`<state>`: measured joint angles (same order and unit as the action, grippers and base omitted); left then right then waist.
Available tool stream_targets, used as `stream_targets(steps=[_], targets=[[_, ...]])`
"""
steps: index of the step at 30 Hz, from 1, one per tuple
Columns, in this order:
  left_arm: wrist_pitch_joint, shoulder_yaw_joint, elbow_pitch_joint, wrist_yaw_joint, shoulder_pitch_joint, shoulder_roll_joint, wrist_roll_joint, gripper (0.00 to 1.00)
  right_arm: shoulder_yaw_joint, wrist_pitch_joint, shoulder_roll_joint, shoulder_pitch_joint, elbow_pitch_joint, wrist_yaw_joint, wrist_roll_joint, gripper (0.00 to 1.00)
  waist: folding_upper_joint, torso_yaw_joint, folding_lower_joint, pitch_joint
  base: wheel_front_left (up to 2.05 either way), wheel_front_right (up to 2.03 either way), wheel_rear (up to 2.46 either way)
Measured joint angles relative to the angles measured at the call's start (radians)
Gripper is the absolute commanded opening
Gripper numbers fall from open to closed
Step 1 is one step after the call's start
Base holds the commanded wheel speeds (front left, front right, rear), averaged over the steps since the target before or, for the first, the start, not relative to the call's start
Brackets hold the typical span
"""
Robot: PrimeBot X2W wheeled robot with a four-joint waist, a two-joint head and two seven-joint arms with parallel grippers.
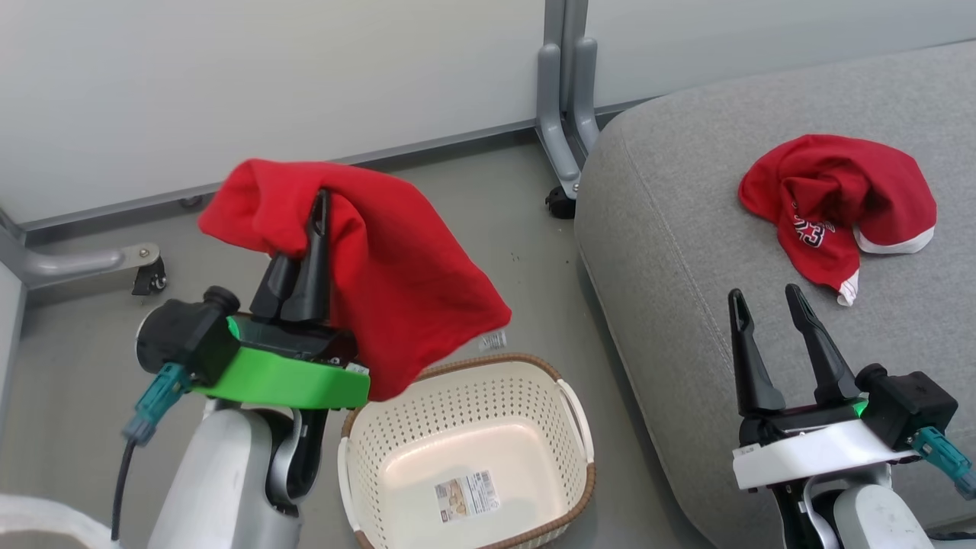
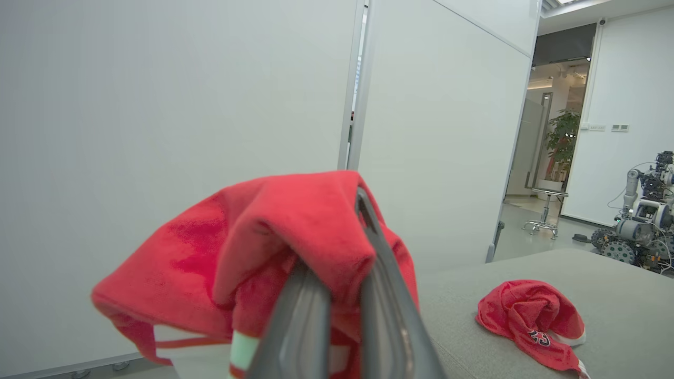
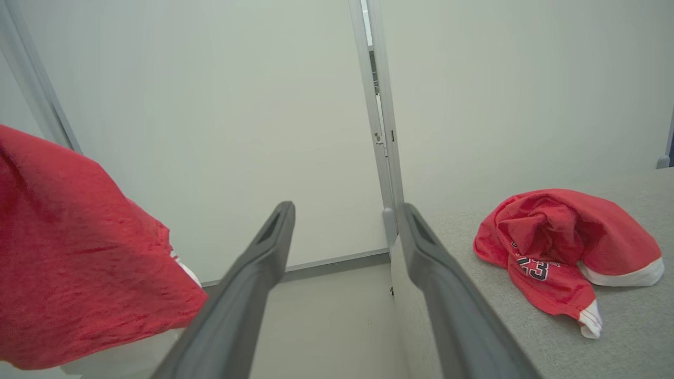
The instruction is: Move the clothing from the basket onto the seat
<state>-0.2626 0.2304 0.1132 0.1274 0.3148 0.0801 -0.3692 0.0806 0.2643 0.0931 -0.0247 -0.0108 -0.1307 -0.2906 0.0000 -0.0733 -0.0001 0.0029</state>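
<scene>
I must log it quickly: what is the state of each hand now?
Left hand: closed on a red garment.
Right hand: open, holding nothing.

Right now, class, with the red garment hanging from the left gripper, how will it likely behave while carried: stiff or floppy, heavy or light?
Probably floppy: the red garment drapes in folds over the left gripper and sags toward the basket. Likely light, since one thin pinch holds it. Its loose hem might drag on the seat.
</scene>
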Motion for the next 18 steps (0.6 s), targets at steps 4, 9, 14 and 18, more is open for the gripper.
stream_targets(steps=[4,9,14,18], targets=[[0.0,-0.014,-0.123,0.0,-0.029,-0.012,-0.009,0.0,-0.002,0.0,0.004,0.004,0.0,0.0,0.0,1.0,0.0,0.006,0.0,-0.019,0.0,0.0,0.0],[-0.002,0.029,-0.269,0.0,-0.06,-0.007,-0.018,0.0,0.002,0.0,0.011,0.006,0.001,0.0,0.009,1.0,0.0,-0.004,0.0,-0.029,0.0,0.0,0.0],[-0.002,0.101,-0.377,0.0,-0.082,0.028,-0.037,0.0,-0.023,0.0,0.006,0.011,0.011,0.0,0.013,1.0,0.0,-0.015,0.0,-0.037,0.0,0.0,0.0],[-0.002,0.182,-0.433,0.001,-0.084,0.063,-0.058,0.0,-0.039,0.0,0.008,0.014,0.013,0.0,0.013,1.0,0.0,-0.017,0.0,-0.035,0.0,0.0,0.0]])
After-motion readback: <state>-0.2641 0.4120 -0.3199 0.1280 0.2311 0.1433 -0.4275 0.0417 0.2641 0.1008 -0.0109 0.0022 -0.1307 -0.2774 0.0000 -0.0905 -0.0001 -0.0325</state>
